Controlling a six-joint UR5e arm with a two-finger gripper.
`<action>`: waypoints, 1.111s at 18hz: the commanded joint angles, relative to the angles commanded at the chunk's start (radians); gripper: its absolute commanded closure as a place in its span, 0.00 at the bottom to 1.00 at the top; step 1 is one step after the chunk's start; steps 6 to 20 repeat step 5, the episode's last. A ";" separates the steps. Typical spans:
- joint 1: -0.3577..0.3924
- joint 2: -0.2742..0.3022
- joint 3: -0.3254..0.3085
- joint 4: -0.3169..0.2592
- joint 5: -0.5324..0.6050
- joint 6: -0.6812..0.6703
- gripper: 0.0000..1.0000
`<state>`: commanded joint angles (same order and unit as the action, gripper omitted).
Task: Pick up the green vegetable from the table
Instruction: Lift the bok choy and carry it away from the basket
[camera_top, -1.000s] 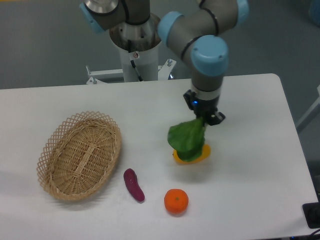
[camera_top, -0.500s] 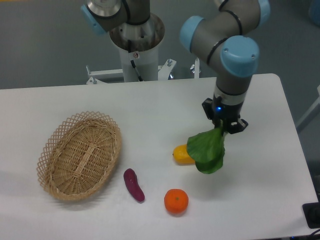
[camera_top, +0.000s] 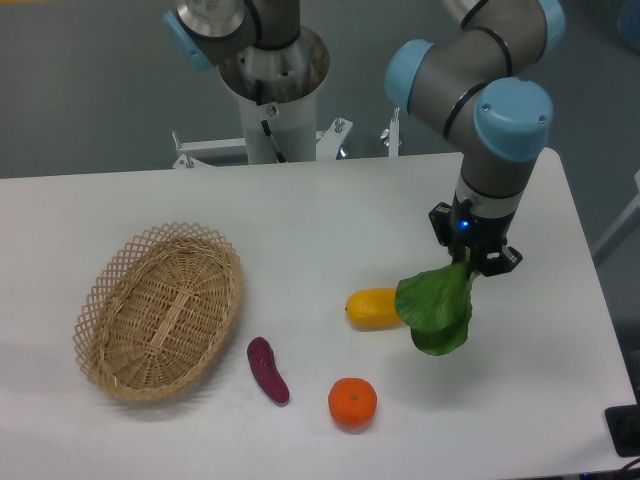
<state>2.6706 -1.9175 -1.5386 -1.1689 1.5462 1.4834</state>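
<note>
The hand (camera_top: 476, 262) pinches the vegetable (camera_top: 436, 309) by its stalk, so the leaves hang below it, clear of the surface (camera_top: 300, 210). Since the earlier frames, hand and vegetable have shifted right, uncovering most of the yellow fruit (camera_top: 374, 308) just beside the leaves. An orange (camera_top: 352, 402), eggplant (camera_top: 267, 370) and basket (camera_top: 160, 310) lie to the left.

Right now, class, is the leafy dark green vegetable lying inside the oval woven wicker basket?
No: the leafy dark green vegetable hangs from the gripper, far from the oval woven wicker basket.
</note>
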 joint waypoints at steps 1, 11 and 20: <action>0.000 -0.003 -0.003 0.002 -0.002 0.002 0.87; 0.000 -0.009 0.005 -0.006 0.000 0.002 0.87; 0.000 -0.009 0.005 -0.006 0.000 0.002 0.87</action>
